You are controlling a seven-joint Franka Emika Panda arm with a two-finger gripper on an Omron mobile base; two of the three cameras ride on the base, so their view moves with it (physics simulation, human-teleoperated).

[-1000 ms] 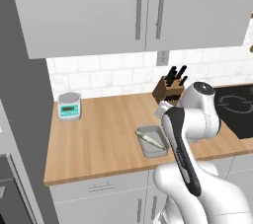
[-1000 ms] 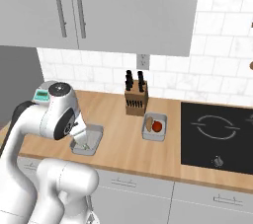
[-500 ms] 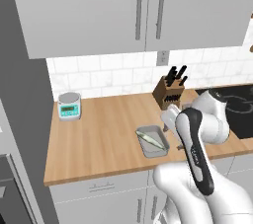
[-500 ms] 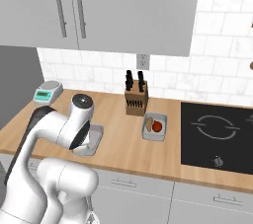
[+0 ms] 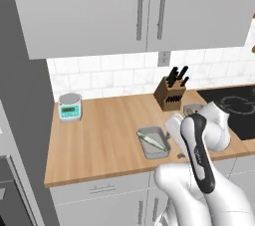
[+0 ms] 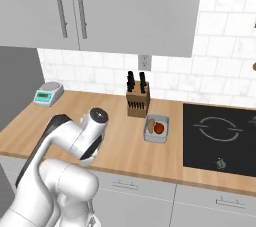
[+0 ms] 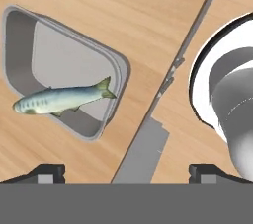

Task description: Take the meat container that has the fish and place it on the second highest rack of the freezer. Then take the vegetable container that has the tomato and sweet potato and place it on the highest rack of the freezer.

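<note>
A slender silvery-green fish (image 7: 62, 100) lies in a shallow grey tray (image 7: 27, 35) on the wooden worktop (image 5: 104, 135), near its front edge, at ten o'clock from the tool (image 7: 126, 171), whose tips stand wide apart, holding nothing. A second tray (image 6: 156, 136) beside the hob (image 6: 220, 136) holds a tomato (image 6: 159, 128) and sweet potato (image 6: 150, 127).

Bright and even all over, no glare. Soft, faint shadows under the cupboards (image 5: 134, 11). A little fuzzy, not sharp.
</note>
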